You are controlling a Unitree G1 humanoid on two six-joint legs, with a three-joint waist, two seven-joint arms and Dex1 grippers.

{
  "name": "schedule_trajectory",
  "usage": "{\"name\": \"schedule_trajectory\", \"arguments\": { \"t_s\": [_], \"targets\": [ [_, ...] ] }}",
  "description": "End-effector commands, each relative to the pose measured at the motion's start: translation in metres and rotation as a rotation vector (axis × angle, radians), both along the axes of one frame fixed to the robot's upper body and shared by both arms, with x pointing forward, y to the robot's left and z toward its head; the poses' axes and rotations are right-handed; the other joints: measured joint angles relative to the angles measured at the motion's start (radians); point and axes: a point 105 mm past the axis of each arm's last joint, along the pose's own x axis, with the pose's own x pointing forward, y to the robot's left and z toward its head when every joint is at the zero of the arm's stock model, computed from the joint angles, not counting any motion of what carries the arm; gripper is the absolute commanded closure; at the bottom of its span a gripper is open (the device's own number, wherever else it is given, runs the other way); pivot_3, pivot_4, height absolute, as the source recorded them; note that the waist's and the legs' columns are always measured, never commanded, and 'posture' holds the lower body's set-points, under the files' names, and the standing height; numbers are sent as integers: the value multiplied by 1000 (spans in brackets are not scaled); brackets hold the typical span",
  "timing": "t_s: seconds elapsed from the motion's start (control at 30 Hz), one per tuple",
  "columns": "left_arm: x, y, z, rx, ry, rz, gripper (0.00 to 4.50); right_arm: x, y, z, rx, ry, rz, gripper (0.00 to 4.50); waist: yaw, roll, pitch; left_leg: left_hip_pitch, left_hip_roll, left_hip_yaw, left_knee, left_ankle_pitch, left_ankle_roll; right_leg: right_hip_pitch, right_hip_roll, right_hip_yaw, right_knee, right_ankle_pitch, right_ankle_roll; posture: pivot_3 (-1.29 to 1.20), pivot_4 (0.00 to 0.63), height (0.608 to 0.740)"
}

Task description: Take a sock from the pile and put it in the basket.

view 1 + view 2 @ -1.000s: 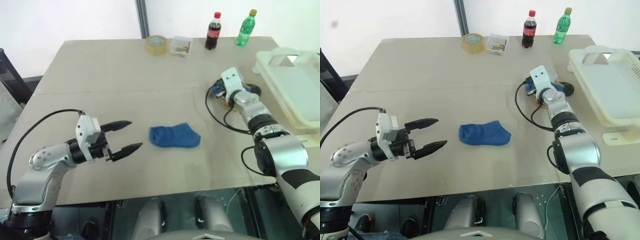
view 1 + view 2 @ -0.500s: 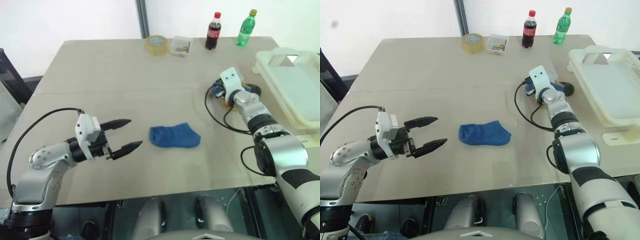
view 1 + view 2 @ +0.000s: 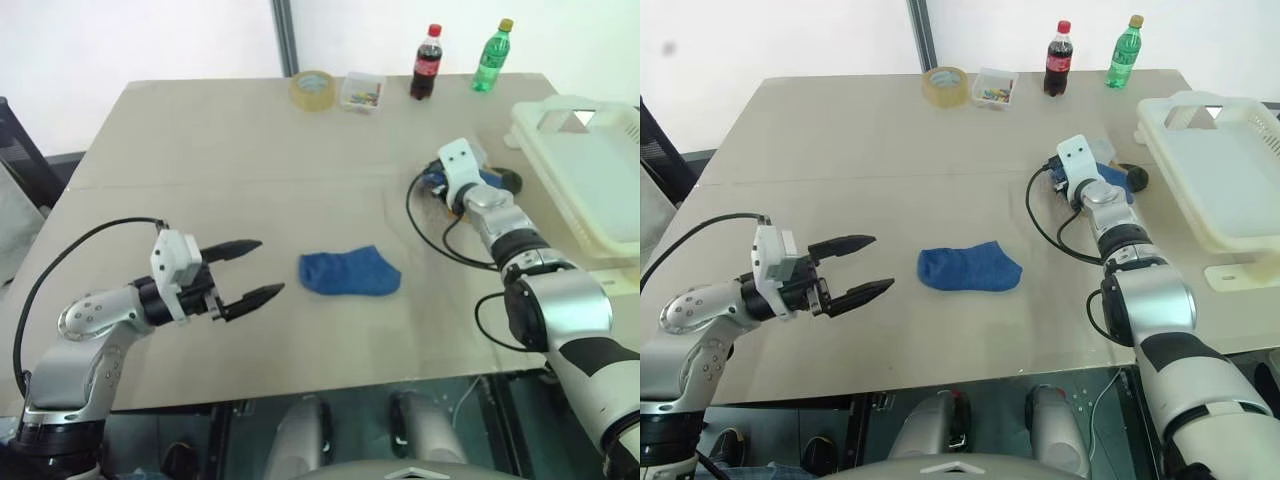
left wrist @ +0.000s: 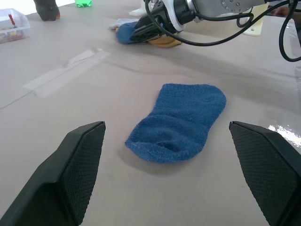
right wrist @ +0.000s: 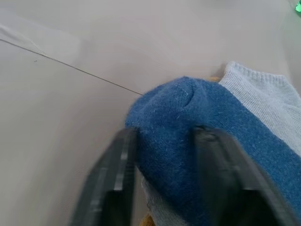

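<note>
The left gripper (image 3: 252, 270) hovers with its jaws wide apart, aimed at a lone blue sock (image 3: 349, 272) lying flat mid-table, long axis running across the table. Further right, the right gripper (image 5: 162, 155) is closing on the sock (image 5: 197, 117), a royal-blue fold at the pile (image 3: 1118, 176), whose grey, yellow and black socks sit mostly hidden behind the wrist. The basket (image 3: 590, 170) is cut off at the right edge.
</note>
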Motion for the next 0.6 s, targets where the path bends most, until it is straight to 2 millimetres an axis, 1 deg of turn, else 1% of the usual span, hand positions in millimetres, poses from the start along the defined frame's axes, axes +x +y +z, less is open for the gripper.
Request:
{"name": "schedule_trajectory", "arguments": {
  "t_s": [0.03,0.27,0.37,0.43,0.53,0.6],
  "targets": [
    [-3,1,11,12,-56,-4,0,5,3,24,-10,-69,8,4396,0,0,0,0,0,0,0,0,0,0,0,0,0,0,0,0,150,740],
    [-2,0,10,14,-56,-7,0,7,9,34,-81,-125,46,4396,0,0,0,0,0,0,0,0,0,0,0,0,0,0,0,0,150,740],
    [-2,0,10,14,-55,-11,0,6,31,47,-55,-159,141,4396,-2,0,0,0,0,0,0,0,0,0,0,0,1,0,0,0,150,740],
    [-2,0,10,14,-54,-12,0,3,48,48,-36,-146,223,4396,-6,0,0,0,0,0,0,0,0,0,0,1,1,0,0,0,150,740],
    [-2,0,10,13,-51,-11,0,-8,77,31,-1,-34,364,4396,-8,0,0,1,0,0,0,0,0,-1,0,2,3,0,0,0,150,740],
    [-2,0,9,12,-49,-12,0,-16,95,21,-10,-14,436,4396,-6,0,0,1,1,-1,0,-1,1,-2,0,1,5,0,0,0,150,740]
  ]
}}
